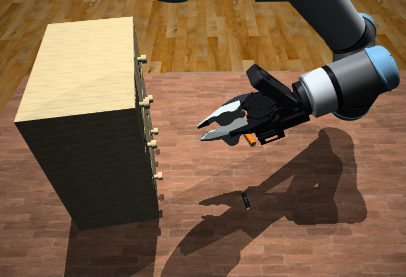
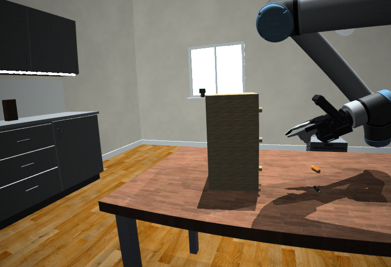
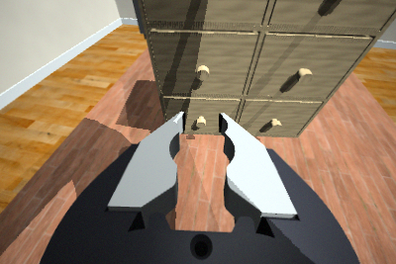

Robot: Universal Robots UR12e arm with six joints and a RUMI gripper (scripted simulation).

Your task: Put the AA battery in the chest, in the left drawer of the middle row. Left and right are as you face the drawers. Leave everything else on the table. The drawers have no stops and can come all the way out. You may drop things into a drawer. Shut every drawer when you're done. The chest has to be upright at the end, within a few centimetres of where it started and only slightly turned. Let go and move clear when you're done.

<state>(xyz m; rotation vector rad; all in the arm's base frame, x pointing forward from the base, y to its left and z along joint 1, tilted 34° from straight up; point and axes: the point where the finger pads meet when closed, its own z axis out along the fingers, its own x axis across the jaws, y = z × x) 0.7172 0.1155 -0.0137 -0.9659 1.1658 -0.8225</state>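
"Brick-patterned surface [image 1: 196,168] [image 2: 157,188] [image 3: 346,175]; where's the battery [image 1: 245,201] [image 2: 317,189]?"

"Before the chest [image 1: 75,70] [image 2: 232,140] [image 3: 228,61], below the pincer [image 1: 199,133] [image 2: 286,134] [image 3: 202,114], roughly parallel to the chest's front."

"Pincer?"

"Empty, slightly parted, pointing chestward."

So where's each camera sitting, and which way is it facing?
Top: above the table, looking steeply down; chest, arm, gripper show.
Exterior: to the chest's side, facing roughly level across the table; arm and gripper show.
Wrist: behind the fingers, facing the drawer fronts; only the gripper shows.
Top and exterior share both small cylinders, black and orange.
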